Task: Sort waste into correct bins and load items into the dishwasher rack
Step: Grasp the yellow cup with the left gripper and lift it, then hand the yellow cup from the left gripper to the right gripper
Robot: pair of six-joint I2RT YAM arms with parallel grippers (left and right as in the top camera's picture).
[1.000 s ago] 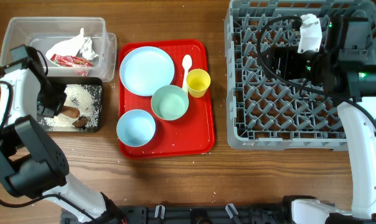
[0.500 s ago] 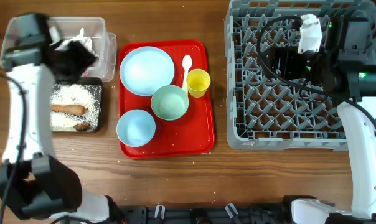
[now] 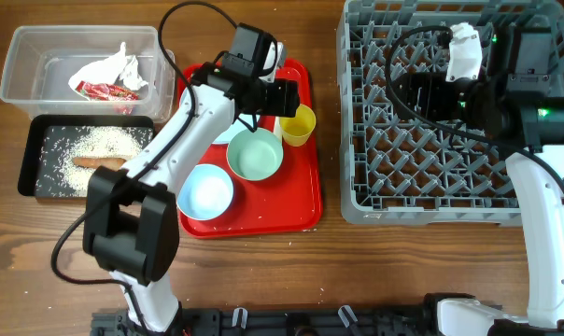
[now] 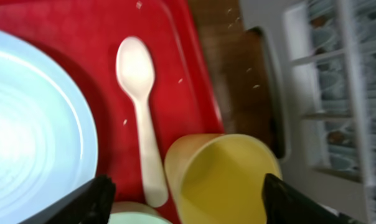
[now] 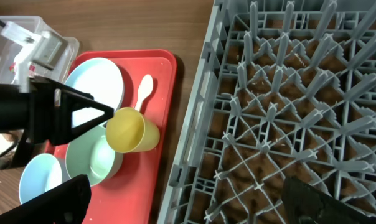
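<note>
My left gripper (image 3: 284, 93) (image 4: 191, 208) hangs open over the back of the red tray, empty. Between its fingers I see the yellow cup (image 4: 222, 177) (image 3: 298, 124) and the handle of the white spoon (image 4: 138, 112). The pale blue plate (image 4: 32, 124) lies just left of them. A green bowl (image 3: 255, 154) and a blue bowl (image 3: 205, 191) sit nearer the front. My right gripper (image 3: 430, 93) (image 5: 191, 208) stays open and empty above the grey rack (image 3: 431, 201). The wrapper (image 3: 105, 79) lies in the clear box (image 3: 39, 56). Rice (image 3: 95, 140) and the carrot stub (image 3: 100, 161) lie in the black tray (image 3: 30, 159).
The red tray (image 3: 301, 187) lies between the bins on the left and the rack on the right. My left arm crosses over the tray's left side, hiding part of the plate from above. A few rice grains are scattered on the wood by the tray.
My left arm has swung from the black tray, past the clear box, to above the red tray's spoon and cup, and its jaws have opened. The right arm has not moved.
</note>
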